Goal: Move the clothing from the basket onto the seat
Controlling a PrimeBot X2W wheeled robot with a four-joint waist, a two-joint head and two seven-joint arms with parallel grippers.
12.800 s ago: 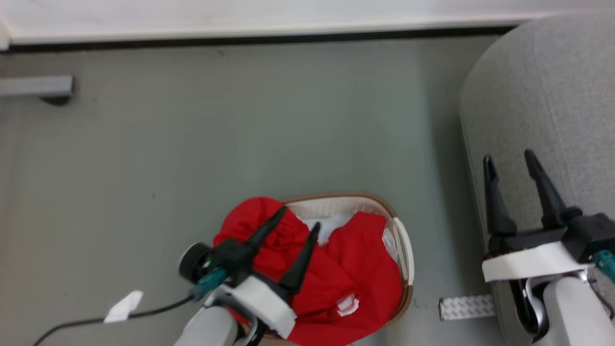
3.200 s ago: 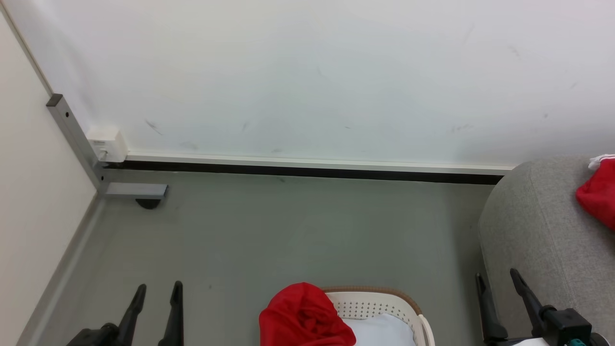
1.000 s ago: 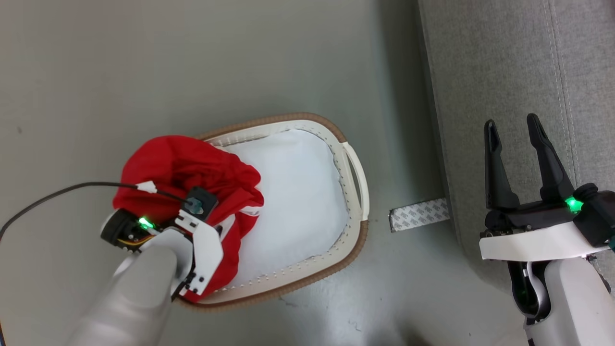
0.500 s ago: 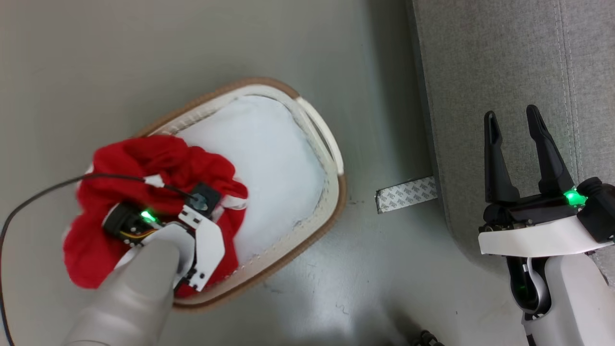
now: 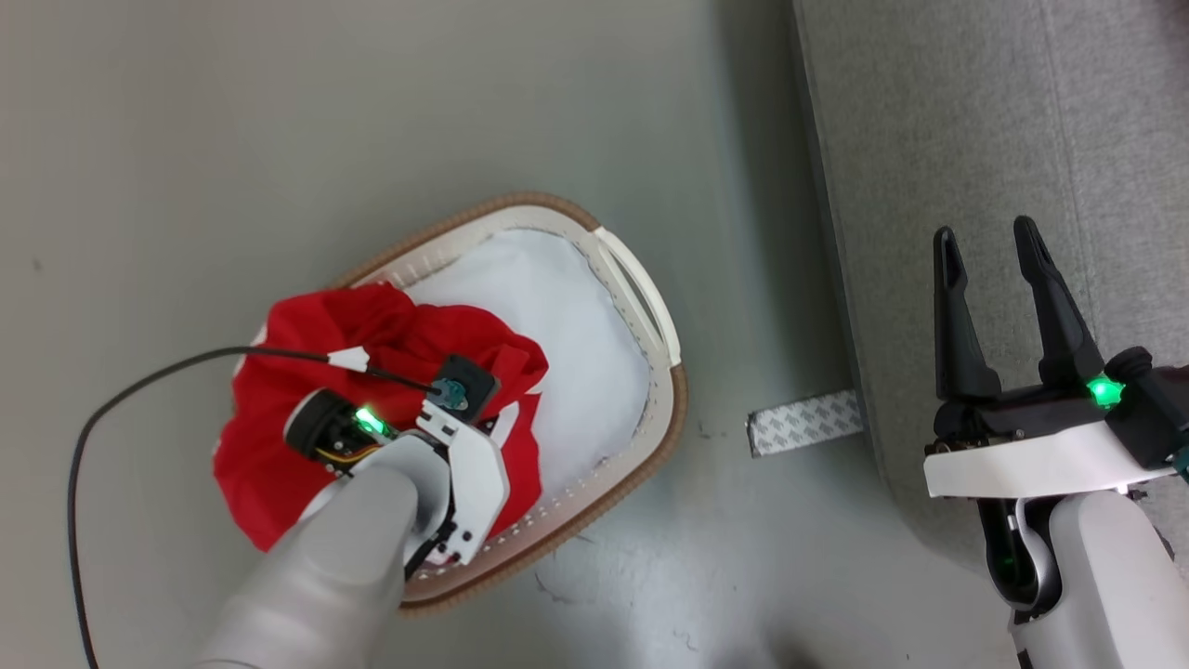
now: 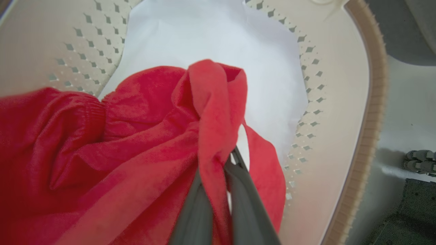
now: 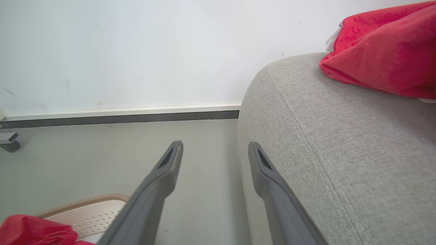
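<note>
Two dark fingers of the left gripper [image 6: 232, 158] pressed together on a fold of the red clothing [image 6: 119, 143], over the basket [image 6: 340, 102]. From the head: clothing bunched at the basket's left end, spilling over the rim; right gripper [image 5: 985, 232] spread, empty, near the seat [image 5: 929, 111]. Right wrist: second red garment [image 7: 381, 58] lying on the seat.

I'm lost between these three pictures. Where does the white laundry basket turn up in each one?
Head view: the basket stands on the floor, left of centre.
Left wrist view: seen from inside, its holed wall curves round the top and right.
Right wrist view: a piece of its rim sits at the lower left corner.
Shared landmark: the red garment at the basket's edge.
</note>
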